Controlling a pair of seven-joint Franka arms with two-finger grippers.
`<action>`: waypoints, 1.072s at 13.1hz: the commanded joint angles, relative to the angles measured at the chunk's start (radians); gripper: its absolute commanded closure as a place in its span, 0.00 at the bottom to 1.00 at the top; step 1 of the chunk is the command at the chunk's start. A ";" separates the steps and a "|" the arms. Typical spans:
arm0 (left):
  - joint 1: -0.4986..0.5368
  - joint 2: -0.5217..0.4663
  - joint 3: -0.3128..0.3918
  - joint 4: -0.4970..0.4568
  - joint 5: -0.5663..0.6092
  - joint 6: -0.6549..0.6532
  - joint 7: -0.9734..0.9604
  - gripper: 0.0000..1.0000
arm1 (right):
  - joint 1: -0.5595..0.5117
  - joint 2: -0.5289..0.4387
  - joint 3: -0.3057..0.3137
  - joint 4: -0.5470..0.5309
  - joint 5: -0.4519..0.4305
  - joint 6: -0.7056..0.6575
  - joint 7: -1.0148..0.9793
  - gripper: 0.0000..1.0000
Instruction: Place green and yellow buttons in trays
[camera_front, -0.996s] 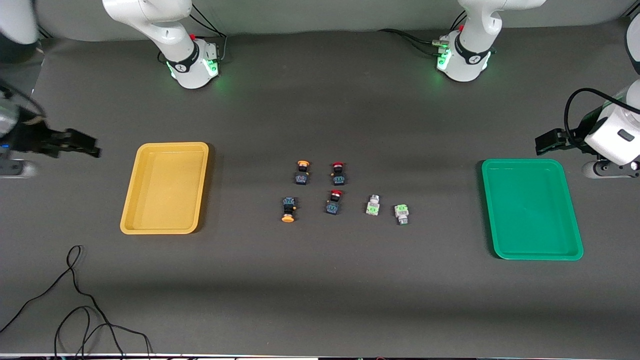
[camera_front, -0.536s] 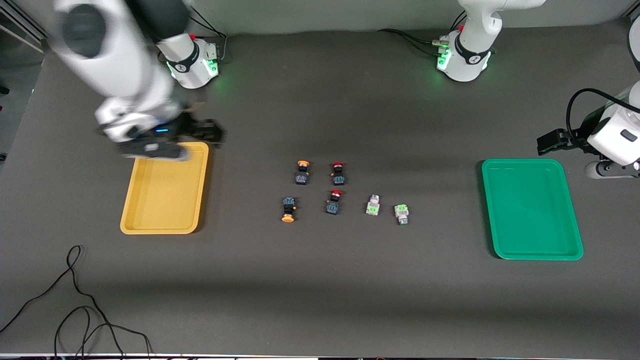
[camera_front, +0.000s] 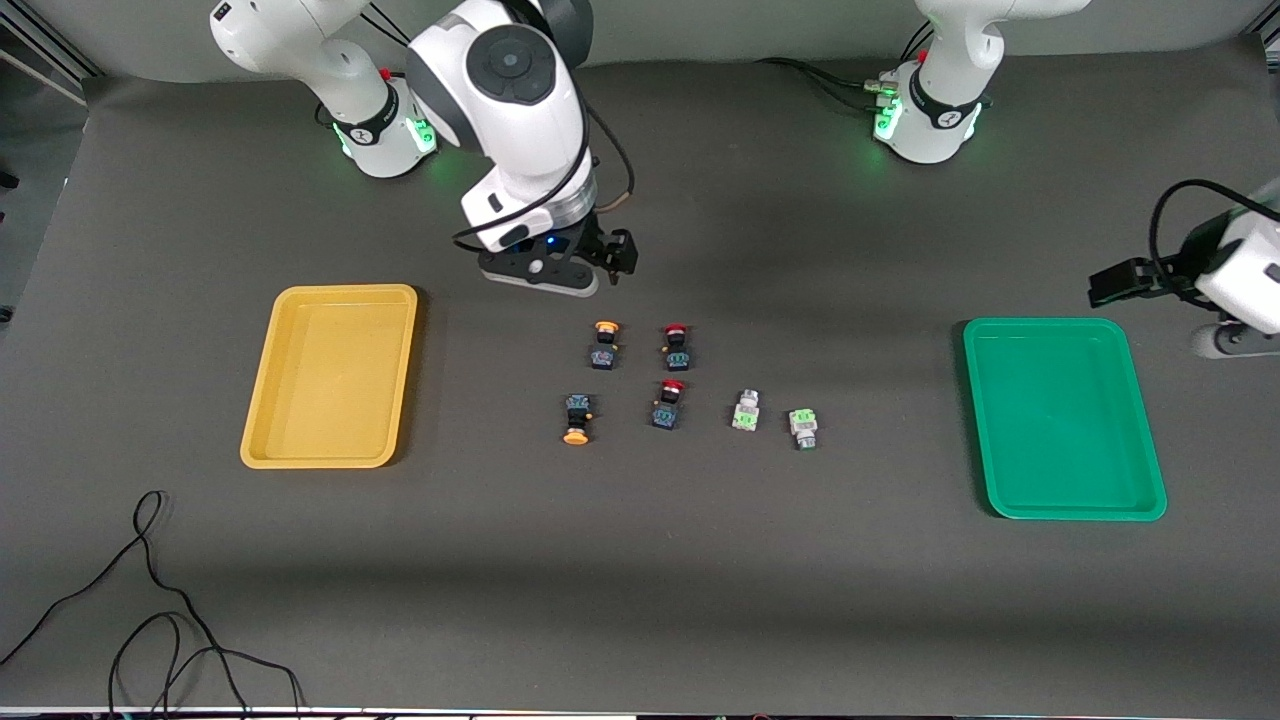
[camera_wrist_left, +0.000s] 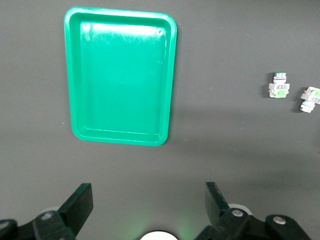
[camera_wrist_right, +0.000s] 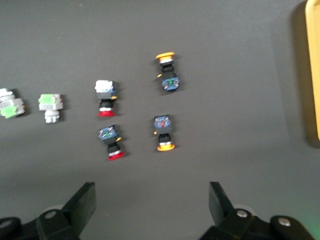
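On the dark grey surface (camera_front: 640, 560), six small push-button switches sit between a mustard yellow tray (camera_front: 262, 440) toward the right arm's end and a green tray (camera_front: 1145, 500) toward the left arm's end. Two have orange-yellow caps (camera_front: 604, 344) (camera_front: 577, 418), two red caps (camera_front: 677, 346) (camera_front: 668, 404), two green parts (camera_front: 745, 410) (camera_front: 803, 427). The right claw (camera_front: 622, 256) hangs over the surface near them; the left claw (camera_front: 1112, 283) waits by the green tray.

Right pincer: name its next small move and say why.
Probably lower the right pincer, open and empty, onto the yellow-capped button closest below it. All six buttons lie on the table and the yellow tray holds nothing. The left pincer waits by the green tray.
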 joint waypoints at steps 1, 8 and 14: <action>0.113 0.026 -0.006 0.011 -0.109 -0.016 0.182 0.01 | -0.006 0.007 -0.012 -0.160 0.002 0.196 -0.010 0.00; -0.019 0.076 -0.052 0.035 -0.110 0.027 -0.107 0.09 | 0.006 0.276 -0.012 -0.247 -0.036 0.529 -0.051 0.00; -0.168 0.222 -0.052 0.028 -0.112 0.216 -0.173 0.02 | 0.015 0.343 -0.009 -0.243 -0.025 0.602 -0.047 0.23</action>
